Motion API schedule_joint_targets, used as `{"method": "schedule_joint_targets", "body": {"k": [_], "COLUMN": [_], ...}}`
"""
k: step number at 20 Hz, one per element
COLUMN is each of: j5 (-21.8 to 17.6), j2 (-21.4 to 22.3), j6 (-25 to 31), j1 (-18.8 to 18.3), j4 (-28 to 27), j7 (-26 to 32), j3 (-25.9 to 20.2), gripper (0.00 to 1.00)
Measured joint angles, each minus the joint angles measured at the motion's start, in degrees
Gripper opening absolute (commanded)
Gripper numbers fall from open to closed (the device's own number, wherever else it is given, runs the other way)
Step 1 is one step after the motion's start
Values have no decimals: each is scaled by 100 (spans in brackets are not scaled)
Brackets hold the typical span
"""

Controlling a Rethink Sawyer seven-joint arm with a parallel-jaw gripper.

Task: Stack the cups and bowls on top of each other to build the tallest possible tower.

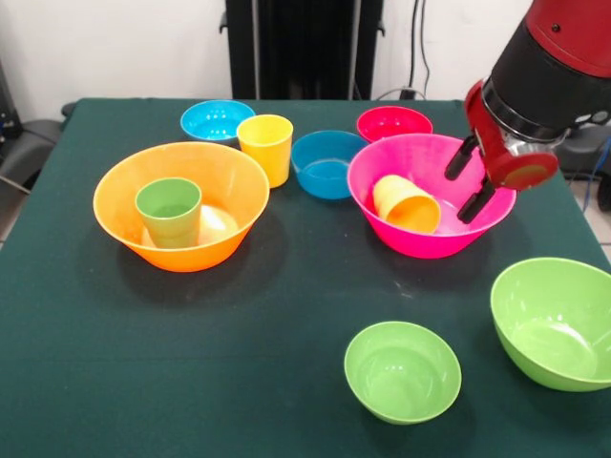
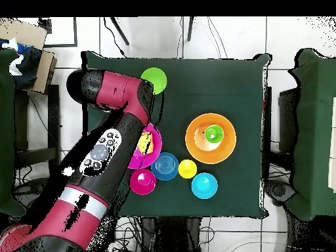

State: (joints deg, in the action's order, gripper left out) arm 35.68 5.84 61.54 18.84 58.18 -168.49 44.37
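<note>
My gripper (image 1: pixel 469 180) is open and empty, its black fingers (image 1: pixel 459 158) hanging over the right rim of the large hot pink bowl (image 1: pixel 420 244). The orange-yellow cup (image 1: pixel 407 203) lies on its side inside that bowl, left of the gripper. The green cup (image 1: pixel 169 212) stands upright in the large orange bowl (image 1: pixel 225 239). The yellow cup (image 1: pixel 265 148) stands on the table between the light blue bowl (image 1: pixel 218 120) and the darker blue bowl (image 1: pixel 327 164). The red-pink bowl (image 1: pixel 393 124) sits behind the pink one. In the overhead view my arm (image 2: pixel 108 141) hides the gripper.
The small lime green bowl (image 1: pixel 402 370) and the large lime green bowl (image 1: pixel 556 322) sit near the table's front edge, right of centre. The overhead view shows the orange bowl (image 2: pixel 193 138), yellow cup (image 2: pixel 188 168) and small lime green bowl (image 2: pixel 155 80). A dark green cloth covers the table (image 1: pixel 286 315).
</note>
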Motion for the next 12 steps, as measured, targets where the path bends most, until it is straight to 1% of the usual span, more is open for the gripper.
{"method": "schedule_joint_targets", "body": {"k": [5, 12], "j5": [0, 0], "j2": [39, 249], "j6": [-4, -204], "j1": [41, 166], "j4": [162, 703], "j7": [0, 0], "j3": [-1, -1], "gripper": [100, 100]}}
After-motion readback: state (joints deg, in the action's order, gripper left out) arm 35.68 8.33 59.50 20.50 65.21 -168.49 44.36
